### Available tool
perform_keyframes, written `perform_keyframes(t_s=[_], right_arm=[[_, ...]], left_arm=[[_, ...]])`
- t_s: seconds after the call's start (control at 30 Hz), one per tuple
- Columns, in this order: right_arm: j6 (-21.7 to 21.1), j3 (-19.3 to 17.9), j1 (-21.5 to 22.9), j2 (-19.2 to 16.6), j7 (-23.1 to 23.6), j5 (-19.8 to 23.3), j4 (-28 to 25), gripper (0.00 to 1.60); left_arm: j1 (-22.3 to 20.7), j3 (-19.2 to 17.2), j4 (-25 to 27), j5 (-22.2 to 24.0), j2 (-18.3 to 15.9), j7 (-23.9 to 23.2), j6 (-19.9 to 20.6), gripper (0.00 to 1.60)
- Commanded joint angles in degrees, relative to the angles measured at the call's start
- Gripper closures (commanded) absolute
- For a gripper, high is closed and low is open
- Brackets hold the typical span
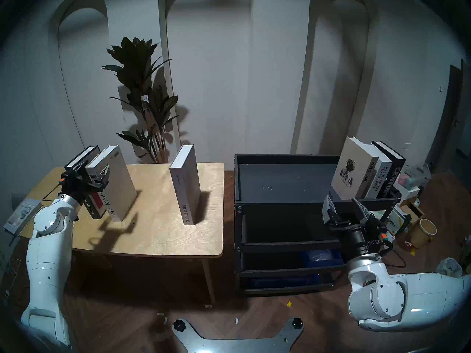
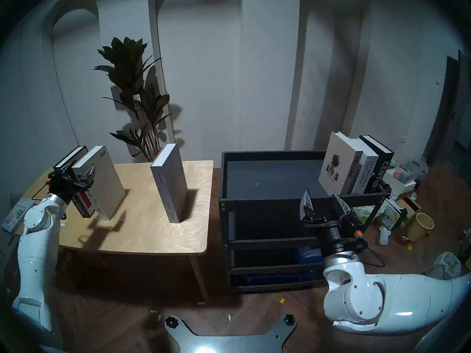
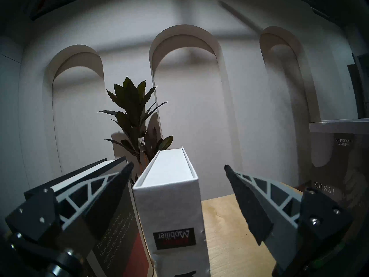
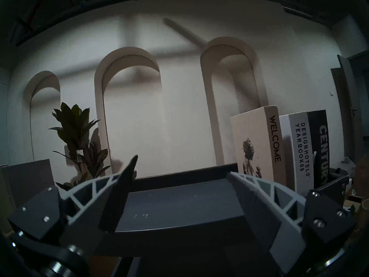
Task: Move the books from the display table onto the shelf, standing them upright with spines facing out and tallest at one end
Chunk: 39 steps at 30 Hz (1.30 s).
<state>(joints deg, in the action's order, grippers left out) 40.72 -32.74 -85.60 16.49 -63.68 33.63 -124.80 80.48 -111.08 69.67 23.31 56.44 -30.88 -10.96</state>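
Note:
Three books stand upright on the light plywood display table point(image 1: 158, 232): a black one point(image 1: 81, 155) at the far left, the white Arietta point(image 1: 122, 184) leaning on it, and the grey Special Issue point(image 1: 187, 184) mid-table. My left gripper point(image 1: 92, 167) is open around the top of Arietta's spine point(image 3: 169, 206), its fingers clear of the white cover, the left finger in front of the black book point(image 3: 117, 220). Welcome point(image 1: 351, 169), Designhotels Yearbook point(image 1: 381, 178) and Century point(image 1: 393, 179) stand at the right end of the black shelf point(image 1: 280, 157). My right gripper point(image 1: 341, 199) hangs open at the shelf's front rim, before Welcome point(image 4: 251, 142).
A tall potted plant point(image 1: 142, 95) stands behind the table. A small thin grey book point(image 1: 21, 213) lies at the table's far left edge. Boxes, bags and a yellow bucket point(image 1: 424, 229) crowd the floor right of the shelf. A blue bin point(image 1: 321, 258) sits on a lower tier.

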Motion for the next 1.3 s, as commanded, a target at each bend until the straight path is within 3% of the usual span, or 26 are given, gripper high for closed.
perform_keyframes(t_s=[0.0,0.03,0.07,0.1,0.33,0.73,1.27], right_arm=[[-0.5,-0.4,0.6,1.0,-0.1,-0.5,-0.1,0.00],[-0.5,-0.4,0.7,1.1,-0.1,-0.5,0.0,0.00],[-0.6,-0.3,0.7,1.2,-0.1,-0.6,0.0,0.00],[-0.7,-0.3,0.8,1.3,-0.3,-0.8,0.0,0.00],[-0.3,-0.2,0.4,0.8,-1.3,-1.8,-1.2,0.00],[2.2,0.7,-2.0,-1.8,-2.5,-4.2,-3.7,0.00],[3.9,2.0,-4.5,-3.1,1.6,-5.1,-5.4,0.00]], left_arm=[[-2.9,-0.4,0.4,0.9,-0.4,0.2,-0.1,0.00],[-3.0,-0.5,0.1,1.1,-0.4,0.0,-0.1,0.33],[-3.0,-0.7,0.1,1.6,-0.5,-0.1,0.5,0.83],[-2.5,-0.9,0.7,2.5,-1.2,-0.6,3.4,1.60],[-0.8,-2.5,2.8,4.9,-2.2,-2.7,9.2,1.60],[4.8,-7.3,12.8,7.8,-0.6,-4.9,10.7,1.60],[-2.8,-10.7,22.6,14.2,-2.8,-4.9,11.1,1.60]])
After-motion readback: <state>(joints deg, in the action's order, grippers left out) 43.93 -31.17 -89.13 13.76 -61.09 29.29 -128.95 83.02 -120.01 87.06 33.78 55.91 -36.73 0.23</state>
